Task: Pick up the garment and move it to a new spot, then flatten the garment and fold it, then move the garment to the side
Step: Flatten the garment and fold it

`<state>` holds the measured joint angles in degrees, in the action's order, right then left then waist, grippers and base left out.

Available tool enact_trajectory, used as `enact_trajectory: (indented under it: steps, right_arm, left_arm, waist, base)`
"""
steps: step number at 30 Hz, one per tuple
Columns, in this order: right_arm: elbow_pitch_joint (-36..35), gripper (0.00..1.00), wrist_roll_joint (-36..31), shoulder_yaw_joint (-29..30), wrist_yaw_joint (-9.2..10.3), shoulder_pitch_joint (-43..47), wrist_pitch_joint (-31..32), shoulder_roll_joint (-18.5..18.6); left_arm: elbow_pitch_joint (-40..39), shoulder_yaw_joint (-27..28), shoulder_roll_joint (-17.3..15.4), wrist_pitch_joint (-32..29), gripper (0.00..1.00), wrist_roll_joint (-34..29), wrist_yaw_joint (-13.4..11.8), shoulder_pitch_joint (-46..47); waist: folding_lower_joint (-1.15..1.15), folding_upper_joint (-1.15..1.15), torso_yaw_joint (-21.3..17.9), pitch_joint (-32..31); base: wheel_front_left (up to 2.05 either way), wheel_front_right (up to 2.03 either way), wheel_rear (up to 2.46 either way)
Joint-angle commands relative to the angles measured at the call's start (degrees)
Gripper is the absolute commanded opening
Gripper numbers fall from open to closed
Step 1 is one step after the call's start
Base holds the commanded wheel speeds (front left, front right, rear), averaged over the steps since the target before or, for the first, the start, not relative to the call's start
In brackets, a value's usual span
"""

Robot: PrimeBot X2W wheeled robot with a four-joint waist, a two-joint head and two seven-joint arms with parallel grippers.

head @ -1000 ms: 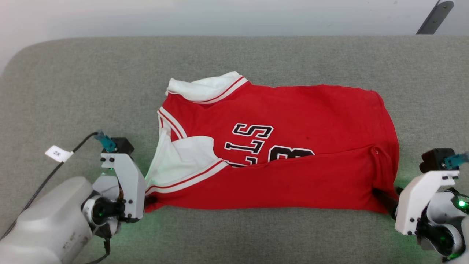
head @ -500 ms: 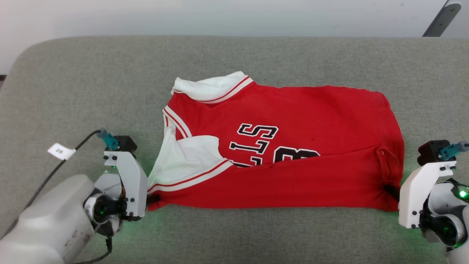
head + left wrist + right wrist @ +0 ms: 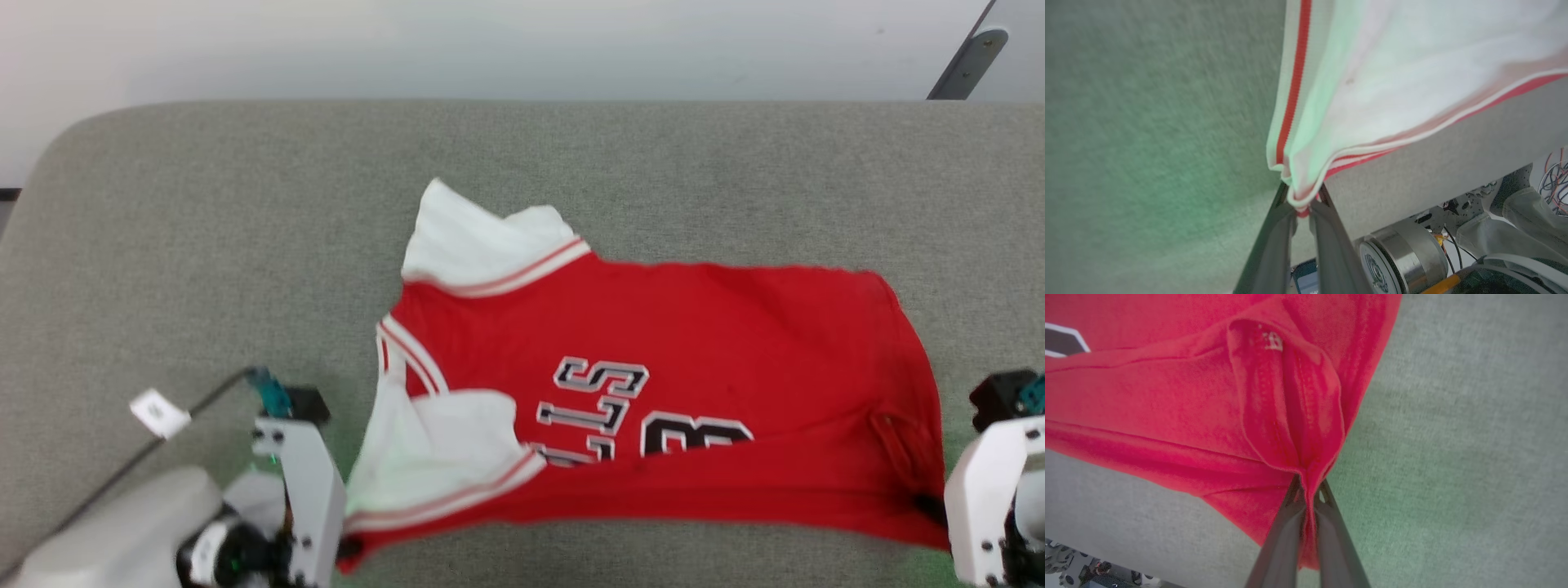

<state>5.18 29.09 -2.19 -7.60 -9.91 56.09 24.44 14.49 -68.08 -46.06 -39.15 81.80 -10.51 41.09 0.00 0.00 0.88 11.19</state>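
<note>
Garment (image 3: 653,408): red jersey, white sleeves at 9 o'clock, partly folded, near edge lifted off grey surface

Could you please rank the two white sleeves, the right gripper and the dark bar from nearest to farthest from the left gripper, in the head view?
From the left gripper:
1. near white sleeve, just beside it.
2. far white sleeve, up the view.
3. right gripper, at the garment's opposite near corner.
4. dark bar, top right corner.
</note>
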Motion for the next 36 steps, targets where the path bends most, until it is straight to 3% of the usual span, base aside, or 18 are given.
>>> enact_trajectory:
  steps: [1, 8, 9, 12, 13, 14, 15, 16, 17, 28, 32, 36]
  right_arm:
    - [-0.5, 0.0, 0.4, 0.5, 0.22, 1.6, 1.2, 0.9]
    - [-2.3, 0.0, 0.2, 2.2, 0.2, 4.5, 2.1, 0.1]
    - [-2.2, 0.0, -0.1, 2.3, 0.18, 4.7, 1.9, -0.1]
    - [-1.4, 0.0, -0.4, 2.2, 0.18, 5.1, 1.3, -0.9]
    - [-1.6, 0.06, -0.9, 2.1, 0.18, 4.8, 0.5, -0.8]
    - [-1.5, 0.25, -0.7, 1.8, 0.18, 4.6, 0.2, -0.9]
    - [-1.2, 0.25, -0.5, 1.5, 0.18, 4.6, -0.1, -0.9]
    - [-1.1, 0.48, -0.3, 1.4, 0.18, 4.6, -0.2, -0.8]
    - [-1.2, 1.0, -0.2, 1.3, 0.17, 4.5, -0.7, -0.5]
    - [-6.3, 1.0, 1.1, 2.5, 0.17, 3.2, -3.9, -0.2]
    - [-9.3, 1.0, 0.1, 3.7, 0.17, 2.1, -8.9, -1.2]
    - [-11.4, 1.0, -2.2, 4.5, 0.16, 0.2, -18.2, -3.0]
  left_arm:
    - [-1.8, -1.0, -1.1, -0.6, 0.0, 0.3, -1.4, -2.7]
    - [-9.5, -1.2, -3.4, 0.7, 0.0, 0.4, -5.4, -5.5]
    - [-9.8, -1.3, -3.4, 0.9, 0.06, 0.2, -5.7, -5.8]
    - [-10.0, -1.3, -3.3, 2.3, 0.64, -0.9, -5.7, -6.0]
    - [-9.9, -1.2, -3.2, 2.7, 1.0, -1.1, -5.7, -5.9]
    - [-9.7, -1.0, -3.2, 2.8, 1.0, -1.2, -5.9, -5.9]
    - [-9.7, -1.0, -3.3, 2.8, 1.0, -1.2, -5.9, -5.7]
    - [-9.8, -0.9, -3.4, 2.8, 1.0, -1.4, -5.9, -5.3]
    - [-10.0, -0.7, -3.7, 3.0, 1.0, -1.8, -6.0, -4.9]
    - [-15.8, 1.2, -7.8, 0.2, 1.0, -3.3, -7.6, 0.6]
    - [-16.2, 2.8, -7.8, -0.3, 1.0, -4.2, -7.0, 4.0]
    - [-12.9, 4.8, -6.2, 1.2, 1.0, -6.3, -5.8, 8.8]
  waist:
    - [0.0, 0.0, 0.0, -0.2]
    - [0.0, 0.0, -0.3, -0.6]
    - [0.0, 0.0, -0.3, -0.7]
    - [0.0, 0.0, -0.5, -1.0]
    - [0.0, 0.0, -0.6, -1.0]
    - [0.0, 0.0, -0.6, -1.1]
    - [0.0, 0.0, -0.7, -1.2]
    - [0.0, 0.0, -0.8, -1.3]
    - [0.0, 0.0, -0.9, -1.4]
    - [0.0, 0.0, -2.5, -2.1]
    - [0.0, 0.0, -3.7, -1.6]
    - [0.0, 0.0, -5.5, -0.4]
  base:
    - [0.0, 0.0, 0.0]
    - [0.0, 0.0, 0.0]
    - [0.0, 0.0, 0.0]
    - [0.0, 0.0, 0.0]
    - [0.0, 0.0, 0.0]
    - [0.0, 0.0, 0.0]
    - [0.0, 0.0, 0.0]
    - [0.0, 0.0, 0.0]
    - [0.0, 0.0, 0.0]
    - [0.0, 0.0, 0.0]
    - [0.0, 0.0, 0.0]
    - [0.0, 0.0, 0.0]
